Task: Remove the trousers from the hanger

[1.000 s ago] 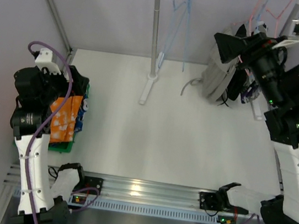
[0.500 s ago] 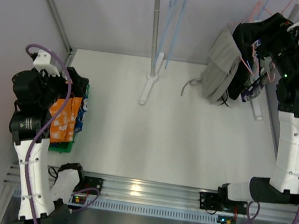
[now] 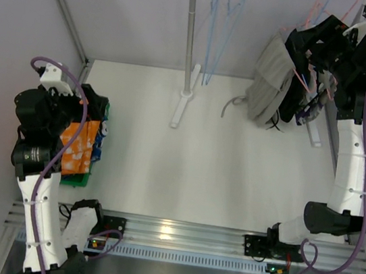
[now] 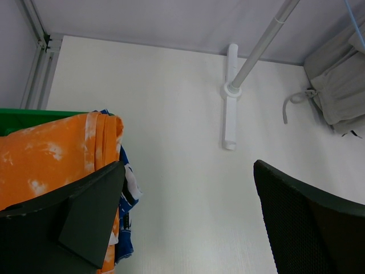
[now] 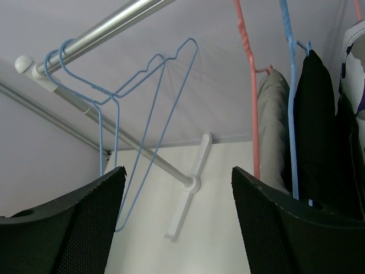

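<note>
Grey trousers [image 3: 269,84] hang over a pink hanger [image 5: 248,85] on the rail at the back right; they also show in the right wrist view [image 5: 274,131]. My right gripper [image 3: 312,43] is raised beside them at hanger height. It [image 5: 178,171] is open, with nothing between its fingers [image 5: 285,222] and the pink hanger just off the right one. Orange trousers [image 4: 51,154] and blue patterned trousers [image 4: 128,194] lie in a green bin [image 4: 23,117]. My left gripper [image 4: 189,165] hovers open over the bin's edge [image 3: 71,111].
Two empty blue hangers [image 5: 114,97] dangle from the rail [image 5: 102,31]. A blue hanger [image 5: 291,97] carries a black garment [image 5: 316,125], with a white patterned cloth [image 5: 353,68] beyond. The rack's pole [image 3: 192,29] and foot [image 3: 181,109] stand at mid back.
My right arm has lowered and swung right, from in front of the grey trousers down to hanger height, and its jaws have narrowed a little. The empty blue hangers have swung. The left arm barely moved.
</note>
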